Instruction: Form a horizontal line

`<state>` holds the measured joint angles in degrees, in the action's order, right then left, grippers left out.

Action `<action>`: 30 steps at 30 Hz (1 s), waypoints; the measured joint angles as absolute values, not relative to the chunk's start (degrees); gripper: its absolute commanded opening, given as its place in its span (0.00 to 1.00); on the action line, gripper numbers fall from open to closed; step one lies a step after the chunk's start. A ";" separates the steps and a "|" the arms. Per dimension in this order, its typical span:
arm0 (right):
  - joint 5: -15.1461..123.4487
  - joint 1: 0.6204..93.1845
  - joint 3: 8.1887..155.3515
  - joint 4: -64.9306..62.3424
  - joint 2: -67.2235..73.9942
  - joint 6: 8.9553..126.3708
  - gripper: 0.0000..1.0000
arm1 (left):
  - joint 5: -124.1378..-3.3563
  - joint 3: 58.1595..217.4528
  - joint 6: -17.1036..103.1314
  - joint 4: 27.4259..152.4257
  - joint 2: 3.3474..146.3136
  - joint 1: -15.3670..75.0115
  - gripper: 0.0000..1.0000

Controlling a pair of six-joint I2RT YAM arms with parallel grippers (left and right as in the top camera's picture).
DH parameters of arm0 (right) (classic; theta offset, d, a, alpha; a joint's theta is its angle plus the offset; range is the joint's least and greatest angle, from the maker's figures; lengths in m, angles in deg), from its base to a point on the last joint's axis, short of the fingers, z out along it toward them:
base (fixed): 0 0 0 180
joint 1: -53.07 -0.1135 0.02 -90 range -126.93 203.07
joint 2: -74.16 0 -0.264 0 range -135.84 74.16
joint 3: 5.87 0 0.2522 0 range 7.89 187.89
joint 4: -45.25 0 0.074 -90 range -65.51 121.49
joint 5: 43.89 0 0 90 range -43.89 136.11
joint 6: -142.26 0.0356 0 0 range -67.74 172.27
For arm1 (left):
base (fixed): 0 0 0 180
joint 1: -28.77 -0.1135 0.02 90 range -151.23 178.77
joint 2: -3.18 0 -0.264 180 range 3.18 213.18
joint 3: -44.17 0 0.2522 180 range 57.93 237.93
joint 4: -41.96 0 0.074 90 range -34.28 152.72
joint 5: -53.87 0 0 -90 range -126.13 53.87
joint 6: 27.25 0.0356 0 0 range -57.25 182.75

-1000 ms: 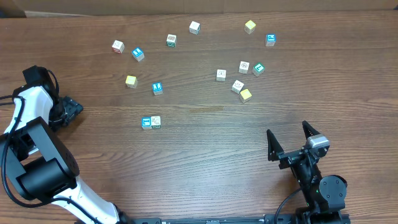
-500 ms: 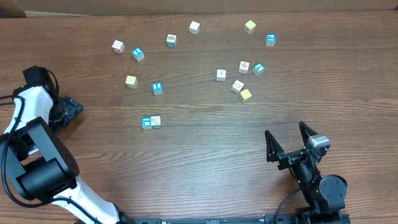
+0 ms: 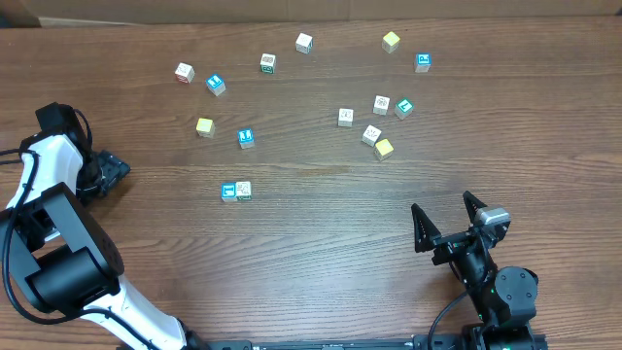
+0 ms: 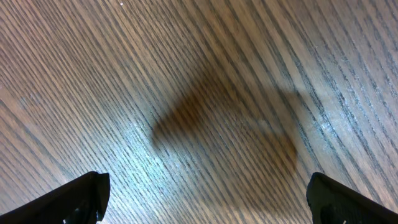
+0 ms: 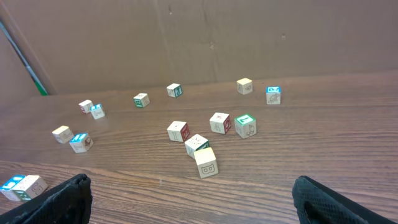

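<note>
No row of four cubes shows. A blue cube (image 3: 228, 192) and a white patterned cube (image 3: 244, 191) touch side by side left of the table's middle; the pair also shows at the lower left of the right wrist view (image 5: 22, 185). Loose yellow cubes lie at the left (image 3: 204, 126), far right (image 3: 391, 41) and mid right (image 3: 384, 148), the last one nearest in the right wrist view (image 5: 206, 163). My left gripper (image 3: 115, 167) is open and empty over bare wood (image 4: 208, 199) at the left edge. My right gripper (image 3: 442, 214) is open and empty near the front right (image 5: 193, 199).
Several more blue and white cubes are scattered across the far half of the table, such as a blue one (image 3: 246, 138), a white one (image 3: 345, 118) and a teal one (image 3: 404, 108). A brown cardboard wall (image 5: 186, 37) stands behind the table.
My right arm has shifted slightly left, jaws still open. The left arm and the cubes have not moved.
</note>
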<state>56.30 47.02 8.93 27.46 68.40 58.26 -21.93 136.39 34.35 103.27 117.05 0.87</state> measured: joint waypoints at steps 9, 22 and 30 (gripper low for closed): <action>56.46 47.02 9.02 27.28 68.40 61.26 1.00 | -21.96 136.39 34.35 103.27 117.03 0.87 1.00; 56.89 47.02 37.48 12.42 51.98 61.24 1.00 | -21.93 136.39 34.35 103.27 117.03 0.87 1.00; 57.31 47.00 69.50 -10.00 24.68 57.11 1.00 | -21.96 136.34 34.35 103.25 117.03 0.87 1.00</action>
<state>57.31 47.00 69.50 -10.00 24.68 57.11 -21.96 136.34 34.35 103.25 117.03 0.87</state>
